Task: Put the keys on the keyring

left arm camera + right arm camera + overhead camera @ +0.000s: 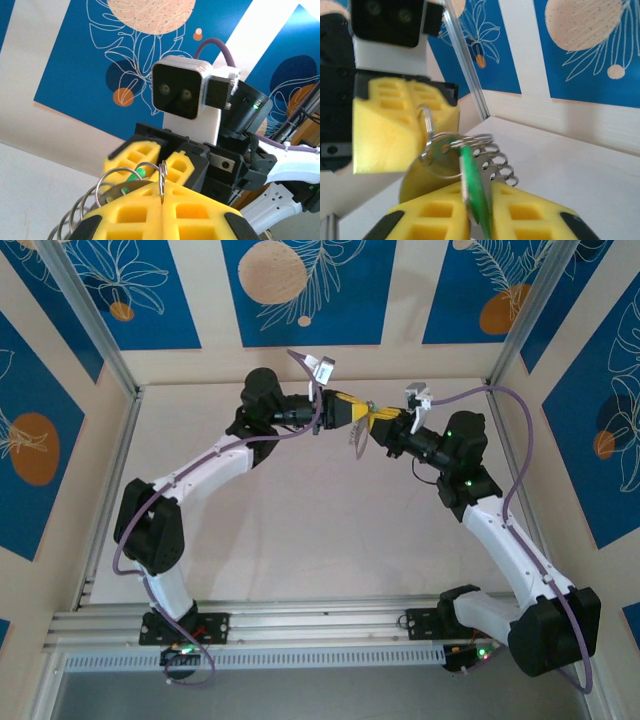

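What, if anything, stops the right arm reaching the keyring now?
Probably nothing, so yes: the right gripper, shut on the green-headed key, sits right against the keyring pinched in the left gripper, nothing between them.

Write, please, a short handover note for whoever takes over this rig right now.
The left gripper is shut on the keyring, held up above the table.
The right gripper is shut on the green-headed key, tip to tip with the left one.
Done: both things are lifted and brought together, and the key lies against the ring's coils.
Left: I cannot tell whether the key is threaded yet. Check, finish threading, then let go.
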{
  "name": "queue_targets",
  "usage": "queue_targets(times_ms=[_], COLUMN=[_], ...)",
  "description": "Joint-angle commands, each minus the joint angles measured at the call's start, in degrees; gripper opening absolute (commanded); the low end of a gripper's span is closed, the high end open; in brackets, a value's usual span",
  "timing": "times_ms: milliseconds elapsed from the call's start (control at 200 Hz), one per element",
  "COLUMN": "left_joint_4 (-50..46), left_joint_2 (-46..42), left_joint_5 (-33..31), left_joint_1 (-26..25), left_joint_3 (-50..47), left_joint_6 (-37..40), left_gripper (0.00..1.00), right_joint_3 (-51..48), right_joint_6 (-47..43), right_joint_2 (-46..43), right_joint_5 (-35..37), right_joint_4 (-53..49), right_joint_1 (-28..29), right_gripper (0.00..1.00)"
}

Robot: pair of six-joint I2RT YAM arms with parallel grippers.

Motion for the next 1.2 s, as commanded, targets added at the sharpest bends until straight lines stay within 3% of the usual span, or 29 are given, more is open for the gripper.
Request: queue_targets(times_ms=[0,30,415,795,1150,1195], left_joint_4=[2.7,2.8,2.2,2.1,2.3,2.8], left_joint_2=[-1.6,-1.7,-2.0,-1.6,-1.9,-1.9], left_joint_5=[0.9,0.8,0.0,-0.2,-0.9,-1.2], left_joint_1=[-0.9,-0.9,-0.9,-0.9,-0.9,-0.9], left_joint_3=[0.1,0.1,0.7,1.1,0.4,0.1], left_joint_6=[-1.5,-1.6,-0.7,-0.5,-0.1,-0.5], left_gripper=[0.00,0.00,0.00,0.00,0.00,0.00], right_joint_3=[1.5,1.5,1.1,5.8,4.9,5.0], right_joint_6=[-1.5,-1.7,-1.8,-7.1,-3.9,-3.3], right_joint_2=[-0.2,-0.2,0.1,3.1,2.6,2.2], right_joint_5=[-2.0,-2.5,-8.6,-14.8,-16.0,-15.4], right_joint_4=[-1.7,-2.1,-5.5,-15.6,-13.8,-14.0], right_joint_1=[0.2,0.2,0.6,1.6,-0.5,-0.6], right_gripper=[0.04,0.00,0.00,0.00,0.00,0.08])
